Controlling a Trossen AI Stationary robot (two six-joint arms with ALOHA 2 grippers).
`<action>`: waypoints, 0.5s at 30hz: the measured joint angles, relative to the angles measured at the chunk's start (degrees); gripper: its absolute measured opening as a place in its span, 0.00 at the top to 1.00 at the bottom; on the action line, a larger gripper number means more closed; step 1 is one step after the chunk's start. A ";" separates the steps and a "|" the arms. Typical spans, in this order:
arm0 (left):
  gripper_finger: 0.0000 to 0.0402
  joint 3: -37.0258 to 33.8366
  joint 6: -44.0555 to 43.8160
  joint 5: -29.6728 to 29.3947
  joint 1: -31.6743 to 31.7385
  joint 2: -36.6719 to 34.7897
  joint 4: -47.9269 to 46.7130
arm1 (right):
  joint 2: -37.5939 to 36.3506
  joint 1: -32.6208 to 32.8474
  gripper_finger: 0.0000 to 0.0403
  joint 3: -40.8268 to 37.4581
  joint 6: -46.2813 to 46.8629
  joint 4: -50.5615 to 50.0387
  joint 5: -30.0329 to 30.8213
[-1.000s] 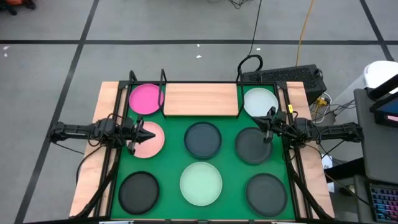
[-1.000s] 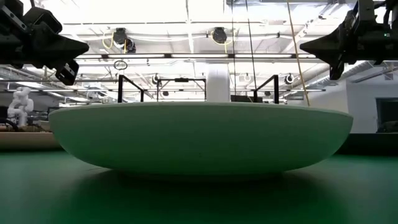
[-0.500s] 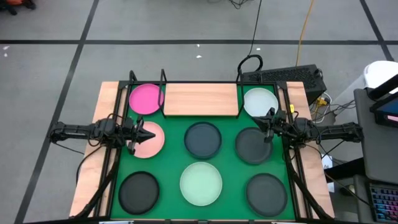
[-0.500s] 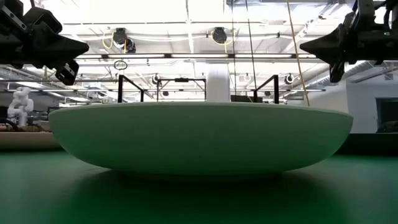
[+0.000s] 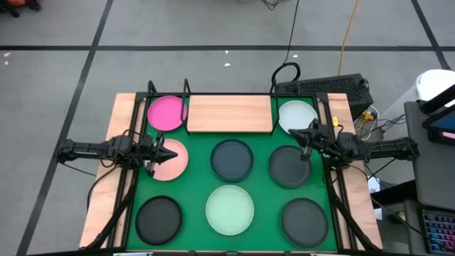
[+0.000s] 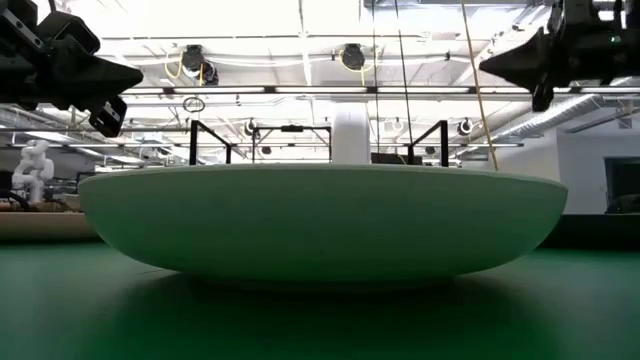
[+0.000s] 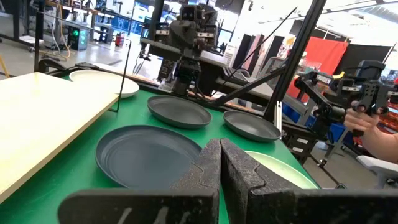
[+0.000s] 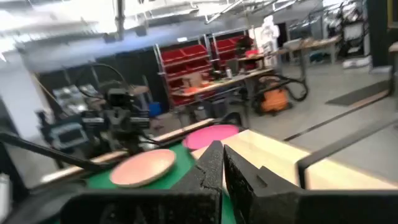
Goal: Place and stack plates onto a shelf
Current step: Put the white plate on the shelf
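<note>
Eight plates show in the high view: magenta (image 5: 167,112) and white (image 5: 297,116) flank the light-wood shelf (image 5: 229,113) at the far edge. Pale pink (image 5: 169,162), mint green (image 5: 229,209) and several dark grey ones, such as the centre one (image 5: 232,159), lie flat on the green mat. My left gripper (image 5: 175,154) (image 7: 219,155) hovers shut above the pink plate, pointing right. My right gripper (image 5: 291,133) (image 8: 222,157) is shut in the air between the white plate and a dark plate (image 5: 290,166), pointing left.
Black wire posts (image 5: 186,89) stand at the shelf's corners. The mint plate (image 6: 320,220) fills the low view, with both grippers (image 6: 135,75) (image 6: 485,68) high above it. A person's hand (image 7: 373,127) with a hand-held device shows beyond the table's right side. A keyboard (image 5: 323,87) lies past the right edge.
My right gripper has risen a little and shifted toward the table's far edge, nearer the white plate, still shut. My left gripper and all plates have stayed where they were.
</note>
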 joint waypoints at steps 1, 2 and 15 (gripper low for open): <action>0.99 0.00 0.00 0.00 0.00 0.00 0.00 | 1.56 0.00 1.00 1.40 -1.59 -0.63 0.03; 0.99 0.02 0.00 0.02 0.00 0.00 0.00 | 3.06 0.00 1.00 2.30 -3.24 -1.42 0.00; 0.99 0.00 0.00 0.00 0.00 0.00 0.17 | 21.86 0.00 1.00 12.67 -10.63 -5.76 -0.07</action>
